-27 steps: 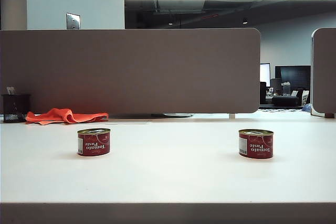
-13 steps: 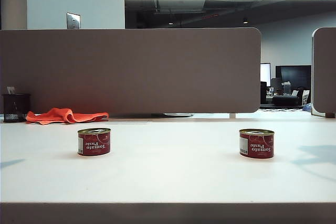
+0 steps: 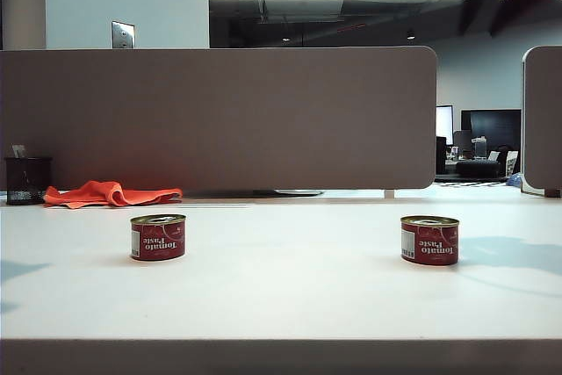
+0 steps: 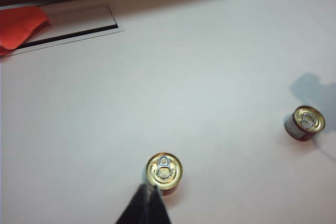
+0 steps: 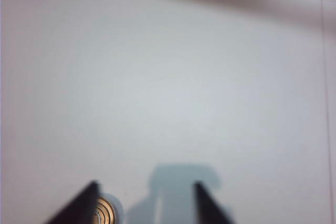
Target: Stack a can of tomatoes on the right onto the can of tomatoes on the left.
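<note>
Two red tomato paste cans with gold lids stand on the white table [image 3: 281, 296]. The left can [image 3: 158, 237] and the right can [image 3: 429, 240] stand far apart. Neither gripper shows clearly in the exterior view; only their shadows fall on the table. In the left wrist view my left gripper [image 4: 148, 188] is shut and empty, its tips just short of the left can [image 4: 164, 171], with the right can [image 4: 305, 123] farther off. In the right wrist view my right gripper [image 5: 145, 190] is open and empty above the table. The right can [image 5: 106, 213] sits partly hidden behind one finger [image 5: 86, 199].
An orange cloth [image 3: 110, 193] and a dark pen cup [image 3: 26, 180] lie at the table's back left. A brown partition [image 3: 219, 120] closes off the back. A cable slot [image 4: 68, 35] is cut into the table near the cloth [image 4: 21, 24].
Both cans have stayed put. Shadows have spread onto the table at the far left and beside the right can. A dark blurred shape now covers the ceiling light's right end.
</note>
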Robot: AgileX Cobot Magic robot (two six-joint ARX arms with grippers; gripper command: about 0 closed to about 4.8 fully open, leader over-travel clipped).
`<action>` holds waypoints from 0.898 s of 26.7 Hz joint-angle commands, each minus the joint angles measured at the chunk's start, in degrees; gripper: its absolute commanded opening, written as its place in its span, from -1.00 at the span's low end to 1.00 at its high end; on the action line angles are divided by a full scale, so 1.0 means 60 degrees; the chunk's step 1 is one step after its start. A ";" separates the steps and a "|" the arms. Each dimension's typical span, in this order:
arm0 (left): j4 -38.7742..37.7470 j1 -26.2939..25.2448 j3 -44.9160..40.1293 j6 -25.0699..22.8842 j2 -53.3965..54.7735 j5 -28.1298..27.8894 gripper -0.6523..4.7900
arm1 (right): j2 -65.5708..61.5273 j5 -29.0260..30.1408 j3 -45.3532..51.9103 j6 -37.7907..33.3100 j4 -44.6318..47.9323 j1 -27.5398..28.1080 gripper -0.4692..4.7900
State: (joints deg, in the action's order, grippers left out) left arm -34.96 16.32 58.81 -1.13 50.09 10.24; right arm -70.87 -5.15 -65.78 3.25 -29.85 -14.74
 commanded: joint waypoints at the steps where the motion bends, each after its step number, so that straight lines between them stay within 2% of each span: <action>1: -0.0113 0.0018 0.0226 0.0157 0.0295 0.0025 -0.78 | -0.0390 0.0040 -0.0044 -0.0189 -0.0029 -0.0015 0.62; 3: -0.0106 0.0033 0.0244 0.0157 0.0404 0.0058 -0.78 | -0.0678 0.0248 -0.0047 -0.0441 -0.0146 -0.0015 0.95; 4: -0.0117 0.0033 0.0244 0.0160 0.0484 0.0066 -0.78 | -0.0958 0.0652 -0.0047 -0.0674 -0.0244 -0.0015 1.00; 9: -0.0127 0.0033 0.0240 0.0157 0.0554 0.0084 -0.78 | -0.1781 0.1497 -0.0047 -0.1096 -0.0255 -0.0102 1.00; 19: -0.0142 0.0033 0.0240 0.0157 0.0535 0.0084 -0.78 | -0.3133 0.0178 -0.0047 -0.0754 -0.0182 -0.0991 1.00; 24: -0.0233 0.0033 0.0244 0.0153 0.0535 0.0087 -0.78 | -0.3960 0.0135 -0.0047 -0.0790 -0.0230 -0.0987 1.00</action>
State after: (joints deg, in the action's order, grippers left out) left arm -36.32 16.51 60.03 -0.36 53.49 10.48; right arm -94.30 -4.14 -65.80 -1.50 -31.62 -20.56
